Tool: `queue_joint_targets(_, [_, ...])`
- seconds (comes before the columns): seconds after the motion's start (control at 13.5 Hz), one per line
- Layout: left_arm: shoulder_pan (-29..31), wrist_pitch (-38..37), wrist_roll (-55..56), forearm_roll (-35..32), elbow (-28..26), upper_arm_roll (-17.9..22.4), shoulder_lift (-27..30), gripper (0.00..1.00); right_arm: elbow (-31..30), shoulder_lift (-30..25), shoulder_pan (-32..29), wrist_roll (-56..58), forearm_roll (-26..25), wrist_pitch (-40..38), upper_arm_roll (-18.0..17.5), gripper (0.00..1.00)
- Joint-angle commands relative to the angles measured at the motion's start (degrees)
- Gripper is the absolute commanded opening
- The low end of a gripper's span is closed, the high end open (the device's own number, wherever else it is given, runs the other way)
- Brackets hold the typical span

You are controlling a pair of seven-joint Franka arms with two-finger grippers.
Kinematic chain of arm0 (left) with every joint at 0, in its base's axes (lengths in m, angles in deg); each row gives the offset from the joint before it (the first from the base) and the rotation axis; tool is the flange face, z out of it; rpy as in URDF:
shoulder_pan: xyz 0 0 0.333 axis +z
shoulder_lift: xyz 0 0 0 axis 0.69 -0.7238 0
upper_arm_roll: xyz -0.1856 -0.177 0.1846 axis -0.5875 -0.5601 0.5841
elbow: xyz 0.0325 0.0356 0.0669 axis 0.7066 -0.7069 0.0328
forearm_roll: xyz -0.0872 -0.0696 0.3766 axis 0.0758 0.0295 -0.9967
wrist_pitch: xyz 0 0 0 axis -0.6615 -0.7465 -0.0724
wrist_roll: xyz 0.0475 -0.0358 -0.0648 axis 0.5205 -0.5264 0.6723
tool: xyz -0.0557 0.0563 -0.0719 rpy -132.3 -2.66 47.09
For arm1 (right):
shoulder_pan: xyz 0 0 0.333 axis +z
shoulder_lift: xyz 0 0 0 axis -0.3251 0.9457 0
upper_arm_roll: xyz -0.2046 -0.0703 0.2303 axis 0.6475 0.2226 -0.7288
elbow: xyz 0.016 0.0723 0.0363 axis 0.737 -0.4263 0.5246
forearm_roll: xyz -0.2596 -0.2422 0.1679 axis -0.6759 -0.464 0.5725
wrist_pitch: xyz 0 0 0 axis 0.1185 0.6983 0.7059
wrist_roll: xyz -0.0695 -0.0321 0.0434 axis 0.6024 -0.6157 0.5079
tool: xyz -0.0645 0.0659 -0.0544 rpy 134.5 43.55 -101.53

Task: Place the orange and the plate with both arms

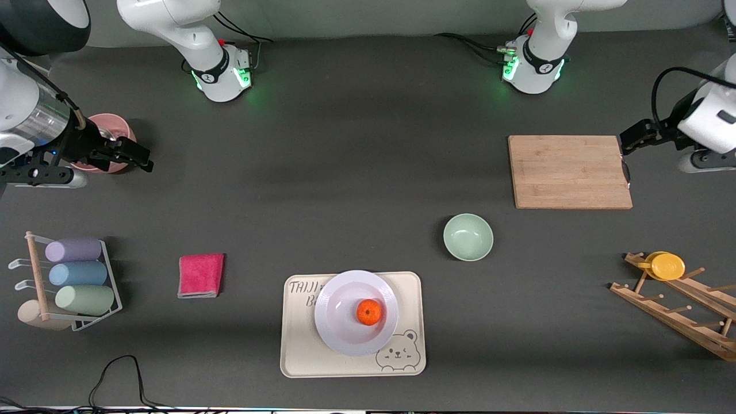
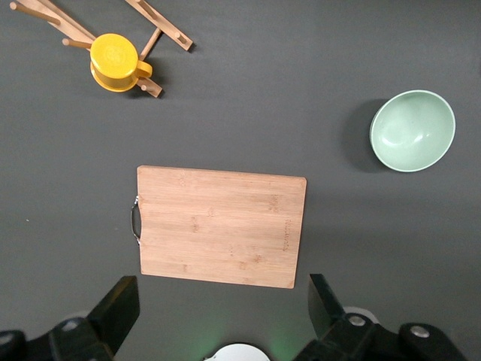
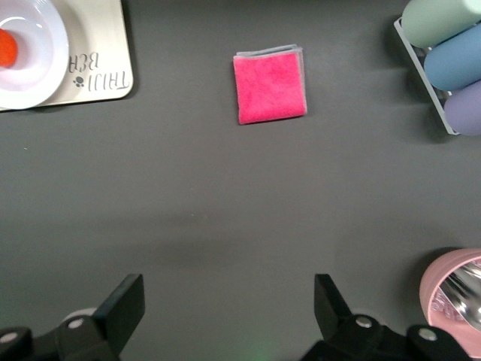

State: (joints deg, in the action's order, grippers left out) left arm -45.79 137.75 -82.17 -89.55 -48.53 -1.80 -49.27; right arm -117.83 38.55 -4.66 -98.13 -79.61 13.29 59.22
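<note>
Right now the orange (image 1: 369,312) sits on the plate (image 1: 345,333), which rests on the cream tray (image 1: 305,351), well apart from both claws. Up over the cutting board's (image 1: 569,171) end, the left gripper (image 2: 218,316) hangs with fingers spread wide, empty. Likewise, the right gripper (image 3: 229,316) hovers wide open and empty beside the pink cup (image 1: 109,135).

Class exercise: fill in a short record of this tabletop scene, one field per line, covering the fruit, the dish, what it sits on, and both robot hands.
orange: orange lies in the plate
plate: white plate rests on the cream tray
left hand: left hand open, over the table by the cutting board, holding nothing
right hand: right hand open, over bare table beside the pink cup, holding nothing
</note>
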Motion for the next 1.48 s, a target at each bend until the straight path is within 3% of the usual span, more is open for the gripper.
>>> queue_joint_targets(0.0, [-0.4,-0.5,-0.4,0.8,-1.0,1.4,1.0,1.0,-1.6,-1.8,0.8,-0.6,-2.8,-0.8,0.4,1.0])
queue_joint_targets(0.15, [0.0,-0.4,-0.4,0.6,-0.6,1.1,0.7,1.0,-1.5,-1.9,-2.0,0.2,-2.8,-0.6,-0.4,1.0])
queue_joint_targets(0.45, [0.0,-0.5,-0.4,0.3,-0.4,1.1,0.5,1.0,-0.7,-2.0,-15.7,3.9,-0.1,-1.1,-9.7,1.0])
queue_joint_targets(1.41, [-0.1,-0.7,-0.2,0.2,0.4,1.2,0.1,1.0,2.3,0.8,-15.3,3.8,0.3,-0.2,-10.1,1.0])
